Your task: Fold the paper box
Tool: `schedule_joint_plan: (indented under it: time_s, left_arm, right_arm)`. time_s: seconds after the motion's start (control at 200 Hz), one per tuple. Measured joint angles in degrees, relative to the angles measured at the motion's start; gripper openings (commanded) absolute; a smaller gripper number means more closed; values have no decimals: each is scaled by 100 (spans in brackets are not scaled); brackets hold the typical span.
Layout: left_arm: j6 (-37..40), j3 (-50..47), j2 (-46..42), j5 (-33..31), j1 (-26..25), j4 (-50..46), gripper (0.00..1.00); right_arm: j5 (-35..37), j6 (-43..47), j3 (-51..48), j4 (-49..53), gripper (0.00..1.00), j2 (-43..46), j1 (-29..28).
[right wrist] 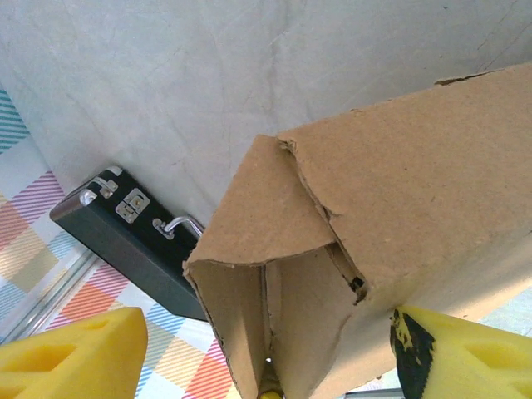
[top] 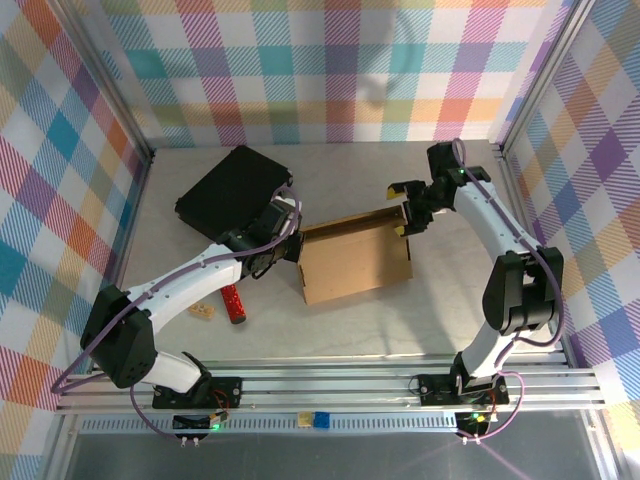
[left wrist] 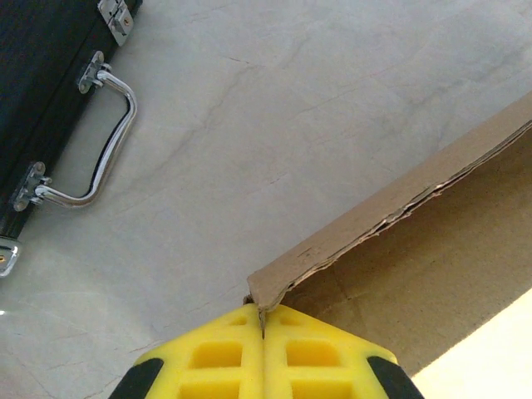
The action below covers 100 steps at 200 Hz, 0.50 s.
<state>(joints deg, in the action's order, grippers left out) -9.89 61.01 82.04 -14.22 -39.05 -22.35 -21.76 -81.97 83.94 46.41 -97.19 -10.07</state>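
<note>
**Ana:** How many things were on the table [top: 450, 310]?

**Ben:** There was one paper box [top: 355, 262] at the centre of the overhead frame, with one black case [top: 232, 185] to its upper left. At lower left lay one short red item [top: 233, 305] and one small tan piece [top: 203, 312]. One blue bit [top: 322, 420] sat on the rail [top: 400, 400] along the bottom.

**Ana:** What were they made of?

**Ben:** The box was plain brown corrugated cardboard, a shallow rectangle. Its edges looked frayed and torn at the corner in the right wrist view. The case was flat and hard, with one curved shiny metal handle [left wrist: 108, 141] and small metal fittings. The tabletop was pale with faint marble-like veins.

**Ana:** And the jaws?

**Ben:** There were two grippers. The left gripper [left wrist: 263, 326] was pressed closed, its yellow fingers [left wrist: 216, 357] pinching the box's corner edge. The right gripper [right wrist: 266, 366] stood wide with the box's open end between its jaws. The pad [right wrist: 71, 353] at lower left was clear of the cardboard. I couldn't tell whether the other pad touched it.

**Ana:** Was anything hard to make out?

**Ben:** The red, tan and blue bits were too small to identify. Both wrist views cut off the case, and the box's inside was mostly hidden.
</note>
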Motion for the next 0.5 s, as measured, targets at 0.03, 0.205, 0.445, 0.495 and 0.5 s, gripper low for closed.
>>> schedule_joint_plan:
  time_s: [0.03, 0.205, 0.445, 0.495, 0.5]
  left_arm:
    - [13, 0, 0, -7, -7, 0, 0]
    - [39, 0, 0, -48, -31, 0, 0]
    - [59, 2, 0, -155, -83, -15, 0]
    - [68, 9, 0, -192, -107, -20, 0]
    - [70, 9, 0, -197, -107, -22, 0]
  right_arm:
    - [0, 0, -15, -2, 75, 0, 0]
    - [-4, 15, -127, -2, 71, 0, 0]
    - [-42, 15, -367, -72, 62, 15, 0]
    - [-39, 7, -400, -103, 60, 28, 2]
    - [-42, 7, -404, -105, 60, 28, 2]
